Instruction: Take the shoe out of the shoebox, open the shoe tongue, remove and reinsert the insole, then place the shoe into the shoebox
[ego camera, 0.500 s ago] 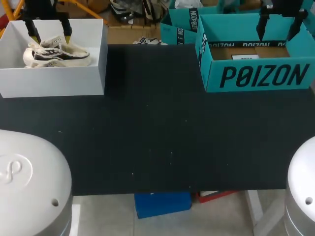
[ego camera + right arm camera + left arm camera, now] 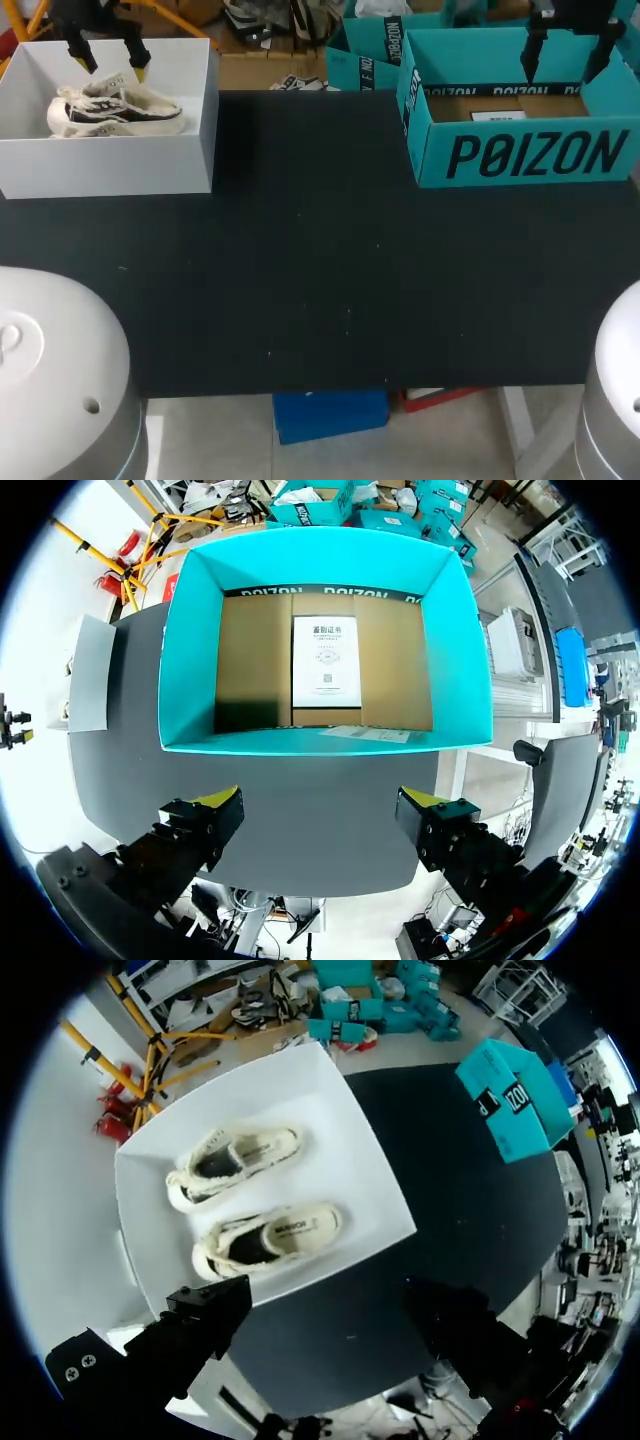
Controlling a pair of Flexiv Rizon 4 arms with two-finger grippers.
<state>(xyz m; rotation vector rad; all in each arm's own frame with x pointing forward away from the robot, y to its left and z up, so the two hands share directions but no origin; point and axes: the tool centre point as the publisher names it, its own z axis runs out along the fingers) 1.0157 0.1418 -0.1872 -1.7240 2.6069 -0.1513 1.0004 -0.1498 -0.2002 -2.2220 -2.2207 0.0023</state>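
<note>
A white shoebox [image 2: 110, 160] stands at the table's back left corner. Two cream shoes with dark insides lie side by side in it [image 2: 270, 1240] [image 2: 240, 1160]; in the head view they show as one cream heap [image 2: 115, 108]. My left gripper [image 2: 108, 62] hangs open above the box and touches neither shoe; in its wrist view the dark fingers [image 2: 210, 1310] stand wide apart over the box's near wall [image 2: 330, 1260]. My right gripper [image 2: 565, 60] hangs open above a teal box [image 2: 525, 150], with yellow-tipped fingers [image 2: 215, 802] spread over the near wall [image 2: 320, 742].
The teal box holds only a brown cardboard floor and a white paper sheet [image 2: 326, 660]. A second teal box [image 2: 365, 50] stands behind it. The black table top [image 2: 320, 270] stretches between the two boxes to the front edge.
My left gripper has risen a little above the white shoebox and shifted slightly. The right arm and the shoes have not moved.
</note>
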